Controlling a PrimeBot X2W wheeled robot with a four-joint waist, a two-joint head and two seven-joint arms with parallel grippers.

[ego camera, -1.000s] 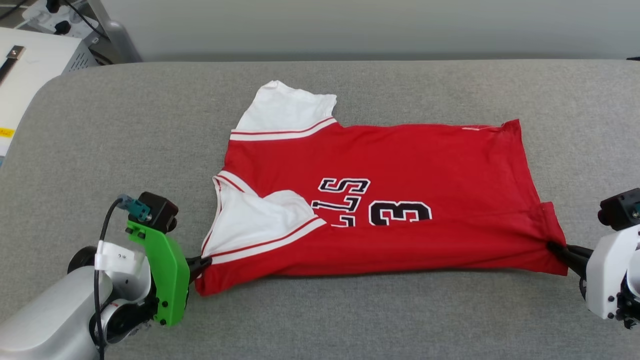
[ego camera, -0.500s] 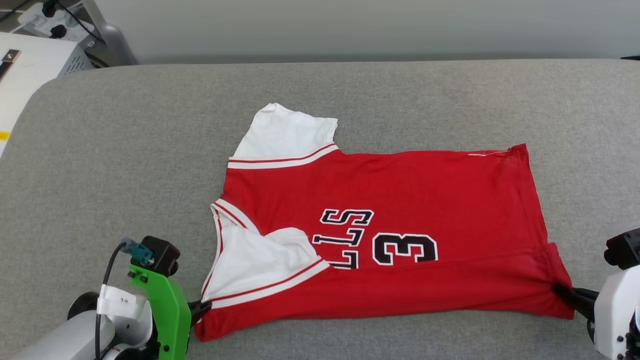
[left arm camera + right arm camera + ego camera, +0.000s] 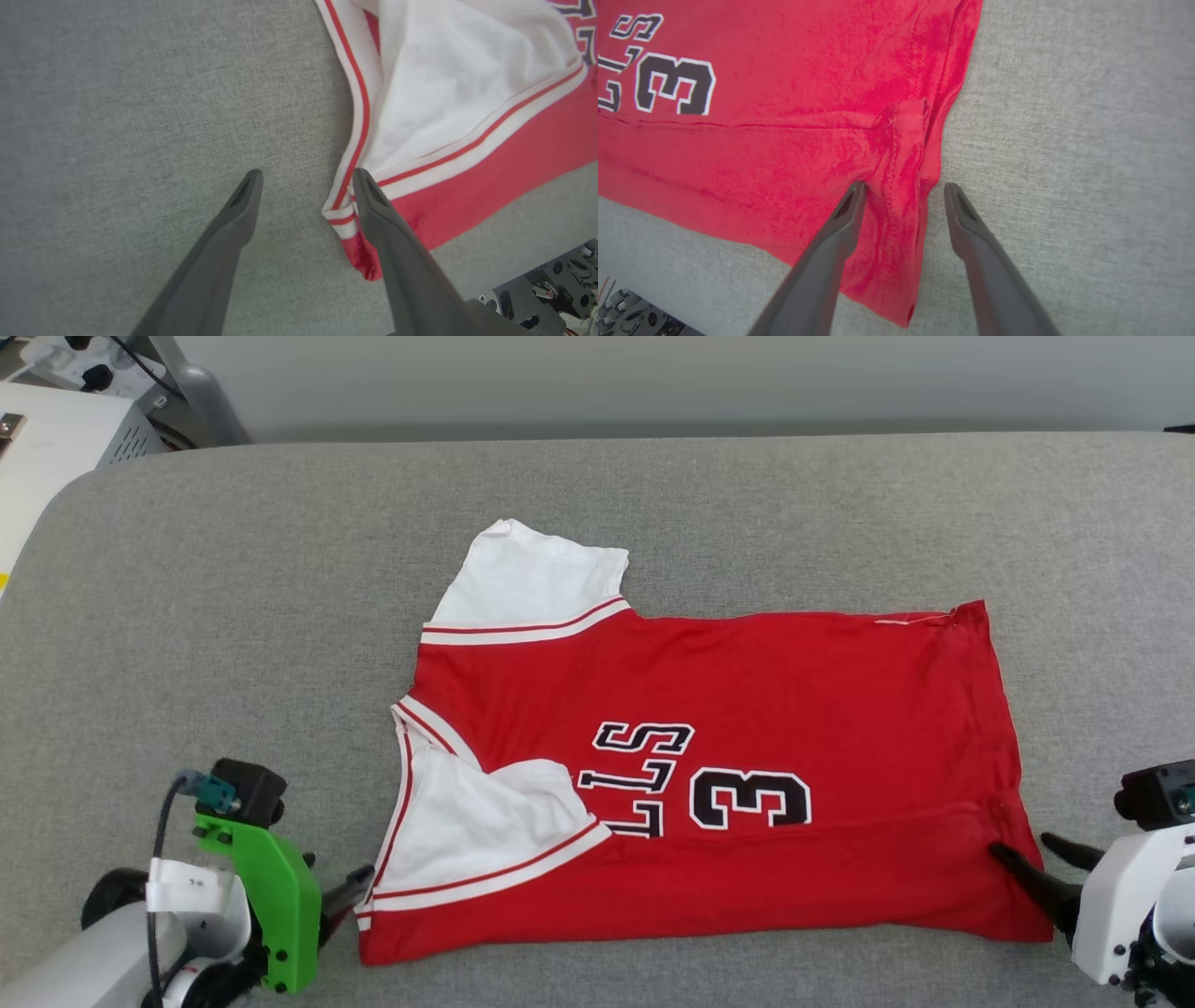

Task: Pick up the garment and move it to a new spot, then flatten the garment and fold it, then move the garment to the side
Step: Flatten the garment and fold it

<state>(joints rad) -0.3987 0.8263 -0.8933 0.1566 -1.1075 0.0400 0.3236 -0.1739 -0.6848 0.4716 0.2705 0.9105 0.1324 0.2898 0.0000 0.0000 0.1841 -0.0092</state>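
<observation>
Head view: A red jersey-style garment [image 3: 747, 709] lies spread on the grey bench [image 3: 187, 616], about midway along it and closer to the near edge than the far one. Its striped collar points toward the bench's left end and its hem toward the right end. One white sleeve [image 3: 532, 574] lies flat toward the far edge. The other sleeve is folded in over the red front, beside the black lettering and the number 3 [image 3: 752, 798]. The left gripper [image 3: 336, 887] sits at the garment's near-left corner with its dark fingers parted and nothing clamped between them. The right gripper [image 3: 1027, 849] sits at the near-right corner, its fingers likewise spread. White equipment [image 3: 56, 439] stands beyond the bench's far-left corner.

Left wrist view: The left gripper [image 3: 306, 179] is spread wide. One finger lies over the garment's [image 3: 467, 93] striped corner trim and the other over bare bench [image 3: 117, 116]. Whether that finger presses the cloth cannot be told.

Right wrist view: The right gripper [image 3: 904, 186] straddles the hem edge with its fingers apart. One fingertip is over the wrinkled red cloth of the garment [image 3: 784, 140] and the other over bare bench [image 3: 1064, 116] just beside it. A crease runs across the red fabric below the number 3 [image 3: 675, 84].
</observation>
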